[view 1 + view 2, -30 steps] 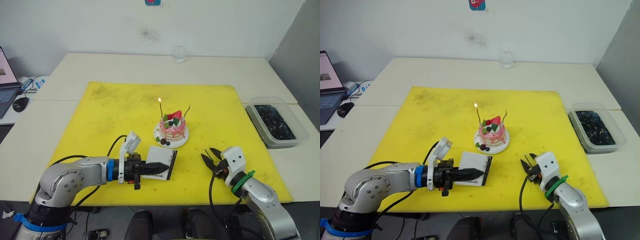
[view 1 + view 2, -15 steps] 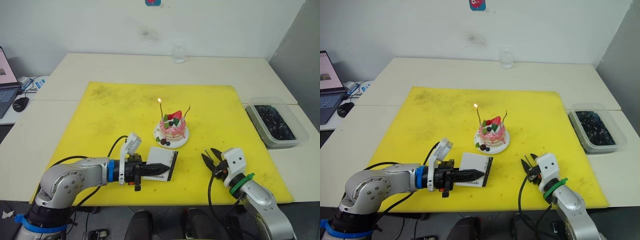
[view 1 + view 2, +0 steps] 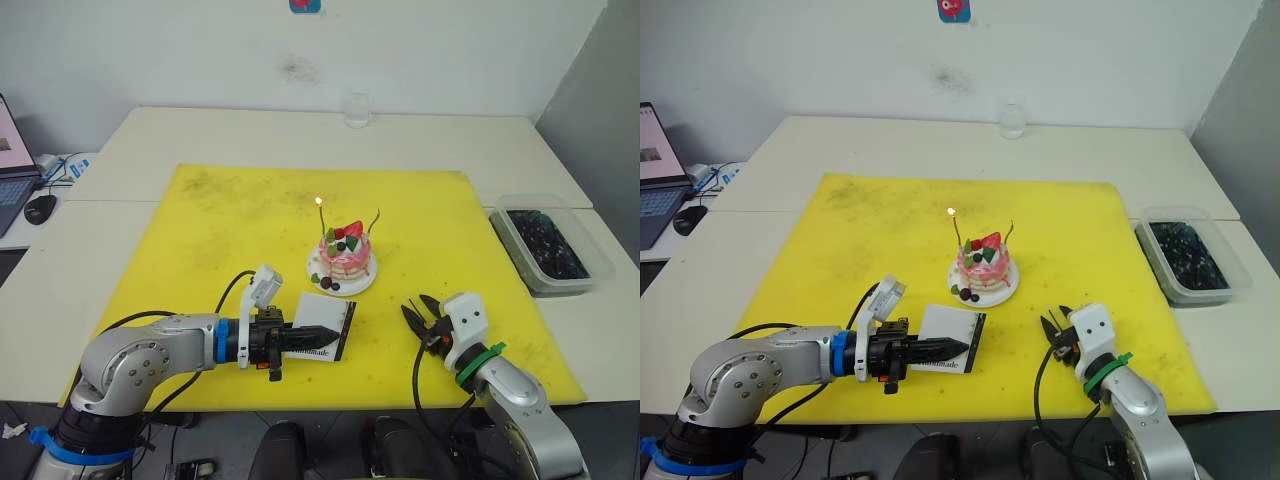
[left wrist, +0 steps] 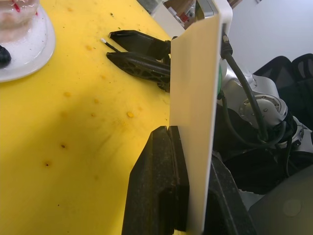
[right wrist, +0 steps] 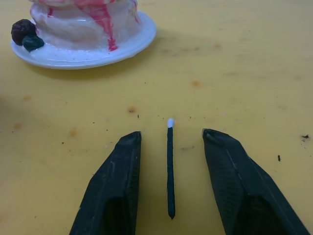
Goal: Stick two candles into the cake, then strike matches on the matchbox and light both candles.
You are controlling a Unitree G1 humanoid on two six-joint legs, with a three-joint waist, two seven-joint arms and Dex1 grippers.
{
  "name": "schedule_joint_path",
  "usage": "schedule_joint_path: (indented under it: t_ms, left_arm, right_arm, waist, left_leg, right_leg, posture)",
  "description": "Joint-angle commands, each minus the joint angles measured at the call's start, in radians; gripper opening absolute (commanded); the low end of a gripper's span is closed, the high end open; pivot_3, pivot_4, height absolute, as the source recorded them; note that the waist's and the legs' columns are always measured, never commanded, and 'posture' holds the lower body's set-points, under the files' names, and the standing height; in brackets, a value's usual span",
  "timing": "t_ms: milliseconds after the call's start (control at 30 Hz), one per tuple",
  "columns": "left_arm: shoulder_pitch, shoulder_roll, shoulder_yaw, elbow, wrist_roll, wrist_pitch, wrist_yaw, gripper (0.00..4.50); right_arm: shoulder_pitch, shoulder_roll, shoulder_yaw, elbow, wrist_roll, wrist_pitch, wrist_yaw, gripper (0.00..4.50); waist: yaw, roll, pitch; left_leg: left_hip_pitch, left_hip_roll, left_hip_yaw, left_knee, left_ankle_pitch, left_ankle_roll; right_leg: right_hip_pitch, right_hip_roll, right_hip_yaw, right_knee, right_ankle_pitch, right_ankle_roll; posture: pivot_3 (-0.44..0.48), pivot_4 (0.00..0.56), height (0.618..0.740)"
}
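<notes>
Compared with a second ago, very little has changed. The right hand (image 5: pixel 168 186) has kept still, the left hand (image 3: pixel 322 336) has stayed where it was with the matchbox (image 3: pixel 326 326), and the flame (image 3: pixel 319 201) burns on as before.

A match (image 5: pixel 169 166) lies flat on the yellow mat (image 3: pixel 230 230), in the gap between the right hand's two black fingers (image 5: pixel 112 186). These are spread wide, one on each side of the stick and clear of it. The match's white tip points toward the cake, which sits well beyond the fingertips on its white plate (image 5: pixel 142 41).

The left hand is clamped on the matchbox, holding it on edge just above the mat, near the plate on the robot's side. In the left wrist view the box shows as a thin white slab pinched between the fingers (image 4: pixel 161 186).

The match is a short, straight, dark stick with a small white head. The cake is small, round, pink and white, with a strawberry, green leaves and dark berries on top, and pink streaks down its side. Two candles stand in it: the left candle (image 3: pixel 322 220) is lit, while the right candle (image 3: pixel 374 221) curves outward and carries no flame.

A clear tub (image 3: pixel 548 243) of dark bits sits on the worktop (image 3: pixel 450 135), well to the right of the cake.
</notes>
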Motion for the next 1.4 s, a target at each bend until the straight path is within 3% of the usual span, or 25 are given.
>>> schedule_joint_path:
  t_ms: [33,133,167,600,800,1000,1233,1400]
  left_arm:
    - [-0.007,0.003,0.005,-0.014,-0.002,-0.004,-0.009,0.0]
    - [0.0,0.005,0.006,-0.022,-0.004,-0.004,-0.009,0.0]
    - [0.002,0.006,0.007,-0.024,-0.005,-0.003,-0.009,0.0]
    - [-0.011,-0.007,0.011,-0.009,-0.013,-0.002,-0.003,0.0]
    - [-0.087,-0.062,0.047,0.054,-0.079,0.036,0.045,0.0]
    - [-0.134,-0.082,0.039,0.082,-0.075,0.041,0.052,0.0]
    - [-0.175,-0.109,0.039,0.101,-0.067,0.032,0.064,0.0]
    - [-0.193,-0.128,0.045,0.101,-0.064,0.024,0.086,0.0]
  right_arm:
    - [0.002,0.006,0.012,0.007,-0.007,0.017,-0.011,1.09]
    - [0.021,0.002,0.014,0.004,-0.012,0.008,-0.007,0.06]
    - [0.026,0.0,0.014,0.003,-0.014,0.006,-0.006,0.02]
    - [0.001,-0.019,-0.014,-0.109,0.022,0.038,0.022,0.02]
    - [-0.096,-0.176,-0.086,-0.35,0.097,0.17,0.12,0.02]
    - [-0.252,-0.378,-0.124,-0.443,0.18,0.257,0.257,0.02]
    - [-0.357,-0.594,0.005,-0.448,0.099,0.134,0.429,0.02]
    - [-0.415,-0.609,0.086,-0.422,0.037,0.093,0.453,0.02]
  waist:
    - [0.0,0.0,0.0]
    - [0.0,0.0,0.0]
    - [0.0,0.0,0.0]
    - [0.001,0.0,0.0]
    - [0.001,0.0,0.0]
    - [0.002,-0.001,0.0]
    - [0.002,-0.001,0.001]
    - [0.002,-0.002,0.001]
  left_leg:
    - [0.0,0.0,0.0,0.0,0.0,0.0]
    - [0.0,0.0,0.0,0.0,0.0,0.0]
    - [0.0,0.0,0.0,0.0,0.0,0.0]
    - [0.0,0.0,0.0,0.0,0.0,0.0]
    - [-0.001,-0.001,0.0,0.0,0.0,0.0]
    - [-0.001,-0.001,0.0,0.0,0.0,0.0]
    - [-0.002,-0.002,-0.001,0.0,0.0,0.0]
    - [-0.002,-0.002,-0.001,0.001,0.0,0.0]
  right_leg:
    - [0.0,0.0,0.0,0.0,0.0,0.0]
    - [0.0,0.0,0.0,0.0,0.0,0.0]
    - [0.0,0.0,0.0,0.0,0.0,0.0]
    - [0.0,0.0,0.0,0.0,0.0,0.0]
    - [0.0,0.0,0.0,0.0,0.002,0.003]
    - [0.0,0.001,-0.001,0.0,0.002,0.003]
    - [0.0,0.001,-0.002,-0.001,0.001,0.003]
    - [0.0,0.001,-0.001,-0.001,0.001,0.003]
  posture:
    - [0.0,0.15,0.74]
    - [0.0,0.15,0.74]
    - [0.0,0.15,0.74]
    - [0.0,0.15,0.74]
    - [0.0,0.15,0.74]
    - [0.0,0.15,0.74]
    - [0.0,0.15,0.74]
    - [0.0,0.15,0.74]
